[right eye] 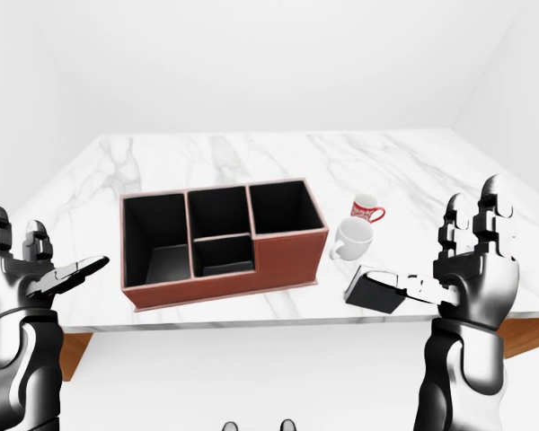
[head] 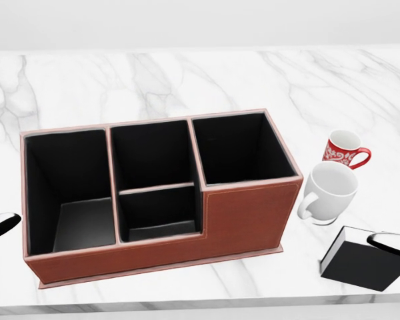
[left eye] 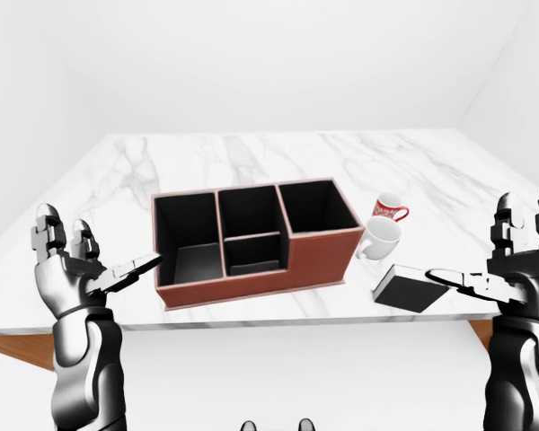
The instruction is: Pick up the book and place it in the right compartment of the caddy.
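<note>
A dark book [head: 361, 259] stands upright on the marble table [head: 187, 80] near its lower right edge, to the right of the caddy. The red-brown caddy [head: 247, 217] has black compartments; its right compartment [head: 237, 150] holds nothing. My right hand [right eye: 458, 269] is open, raised just right of the book, its thumb tip reaching over the book's near corner. My left hand [left eye: 81, 265] is open and empty, raised at the left of the caddy.
A white mug [head: 328, 192] stands between the caddy and the book. A small red patterned mug [head: 343, 151] stands just above it. The table's near edge [left eye: 251, 321] runs right below the caddy and book.
</note>
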